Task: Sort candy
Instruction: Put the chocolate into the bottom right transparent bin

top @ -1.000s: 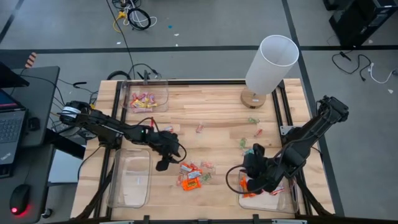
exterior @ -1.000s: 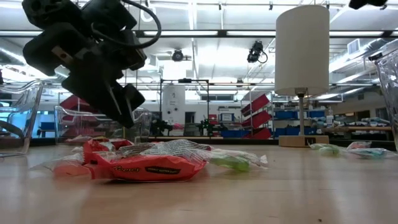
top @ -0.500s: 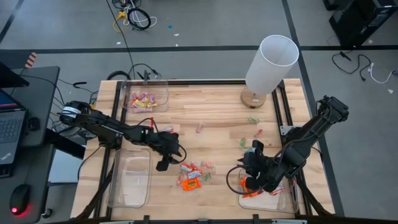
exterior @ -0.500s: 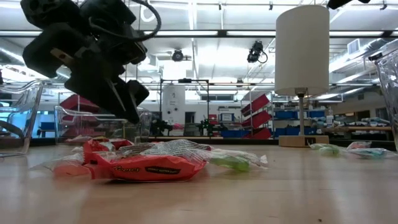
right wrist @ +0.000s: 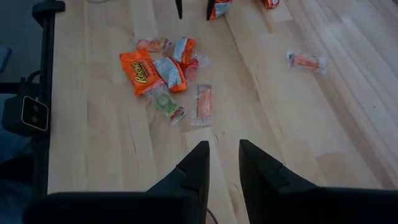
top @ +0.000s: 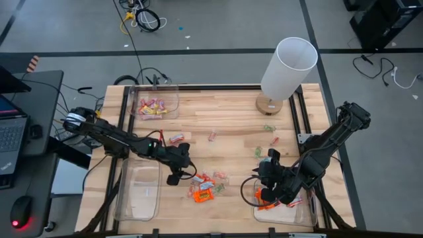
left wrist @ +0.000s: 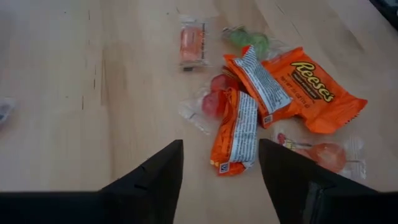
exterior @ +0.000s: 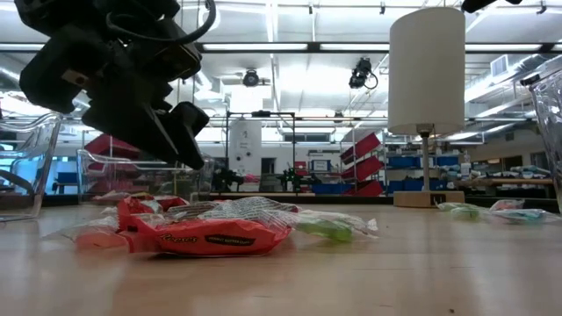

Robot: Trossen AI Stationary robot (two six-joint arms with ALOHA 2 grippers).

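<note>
The left pincer [top: 173, 177] hangs low over the table [top: 231, 125], just beside the candy pile [top: 203, 187] near the middle of the front edge. Its fingers [left wrist: 149, 180] stand wide apart with nothing between them, and in the left wrist view an orange wrapper [left wrist: 235, 132] lies just ahead of the gap. I think it is placed this way so that it can come down around one piece of the pile.

The right pincer [top: 264, 192] waits over the clear bin [top: 305, 213] at the front right corner. Its fingers [right wrist: 193, 171] are only a little apart, and I see nothing held between them.

The candy is spread in several places. The pile holds orange packs with some red and green pieces. Loose sweets [top: 268, 140] lie toward the lamp [top: 285, 69]. Pink and yellow pieces [top: 151, 106] are already in the far left bin [top: 173, 99], and orange ones in the front right bin. The clear bin [top: 137, 192] at the front left looks empty, probably kept for another kind.

Compared with a second ago, the left pincer has opened wider and moved a little nearer to the pile. The right arm shifted slightly early in that second, and the candy on the table lies as before.
</note>
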